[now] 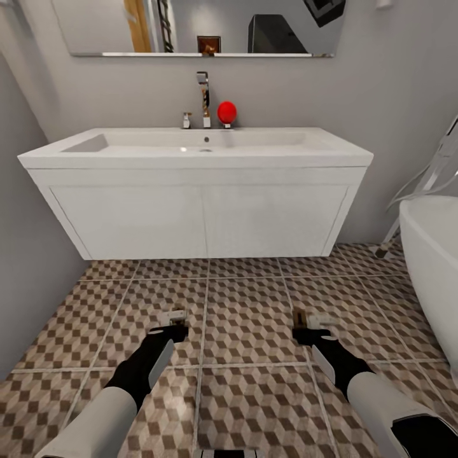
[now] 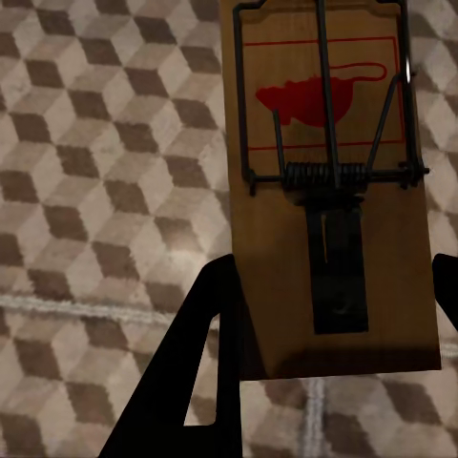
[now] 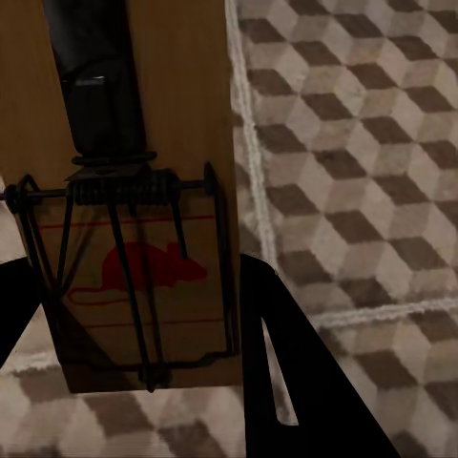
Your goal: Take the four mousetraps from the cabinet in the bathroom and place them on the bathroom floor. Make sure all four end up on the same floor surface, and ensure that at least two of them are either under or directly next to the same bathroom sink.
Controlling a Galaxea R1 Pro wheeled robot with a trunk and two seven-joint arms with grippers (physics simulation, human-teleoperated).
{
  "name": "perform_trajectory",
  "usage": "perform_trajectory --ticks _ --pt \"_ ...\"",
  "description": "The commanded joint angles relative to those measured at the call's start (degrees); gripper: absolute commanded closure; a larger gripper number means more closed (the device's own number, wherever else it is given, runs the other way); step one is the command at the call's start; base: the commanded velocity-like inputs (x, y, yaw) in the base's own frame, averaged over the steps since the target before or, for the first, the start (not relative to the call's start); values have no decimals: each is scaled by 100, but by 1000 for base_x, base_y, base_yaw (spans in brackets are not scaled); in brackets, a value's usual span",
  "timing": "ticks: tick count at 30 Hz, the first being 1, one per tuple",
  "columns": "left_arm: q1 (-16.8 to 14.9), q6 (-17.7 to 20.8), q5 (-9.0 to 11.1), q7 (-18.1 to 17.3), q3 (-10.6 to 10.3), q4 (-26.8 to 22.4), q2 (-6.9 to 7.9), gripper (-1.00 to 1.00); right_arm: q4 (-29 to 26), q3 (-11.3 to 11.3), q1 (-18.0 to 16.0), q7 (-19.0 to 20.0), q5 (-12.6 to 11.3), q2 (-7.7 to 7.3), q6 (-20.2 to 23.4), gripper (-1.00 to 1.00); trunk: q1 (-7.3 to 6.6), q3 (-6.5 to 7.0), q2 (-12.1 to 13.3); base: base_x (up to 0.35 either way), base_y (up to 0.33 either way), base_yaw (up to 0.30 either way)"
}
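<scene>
Two mousetraps are in hand, each a wooden board with a wire spring and a red mouse print. My left gripper is shut on one mousetrap, with a black finger beside the board. My right gripper is shut on the other mousetrap, also with a finger alongside. Both hang low over the cube-patterned bathroom floor, a short way in front of the white bathroom sink and its two-door vanity. The cabinet is in view.
A chrome tap and a red round object stand at the back of the basin, under a mirror. The white bathtub crowds the right side. A grey wall closes the left. Open floor runs under the vanity.
</scene>
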Motion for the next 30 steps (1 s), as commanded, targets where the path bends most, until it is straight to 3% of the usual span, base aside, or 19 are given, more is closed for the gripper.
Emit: perform_trajectory --ticks 1,30 --pt "-2 9 52 59 -28 -8 4 100 -15 49 1 -41 -71 -6 31 100 1 -28 -4 0 0 0" --pt "-7 -56 42 59 -36 -58 -12 100 -17 49 -1 -41 -86 -35 39 100 76 -670 -43 0 0 0"
